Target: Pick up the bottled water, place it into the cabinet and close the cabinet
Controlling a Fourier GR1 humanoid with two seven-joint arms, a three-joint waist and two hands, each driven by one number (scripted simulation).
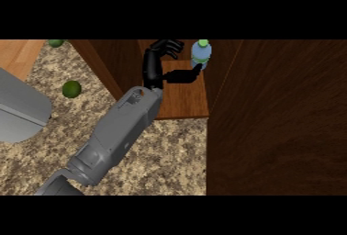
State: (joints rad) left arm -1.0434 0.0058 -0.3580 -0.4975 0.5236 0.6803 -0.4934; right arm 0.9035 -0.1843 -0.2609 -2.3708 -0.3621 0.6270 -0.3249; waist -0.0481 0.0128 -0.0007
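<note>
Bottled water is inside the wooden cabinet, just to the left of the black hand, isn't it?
Not quite. The bottled water is inside the wooden cabinet, but it is just to the right of the black left hand, not to its left. The head view shows this.

one bottled water (pixel 200 53), two green fruits (pixel 72 89), one cabinet (pixel 271 114)
</note>
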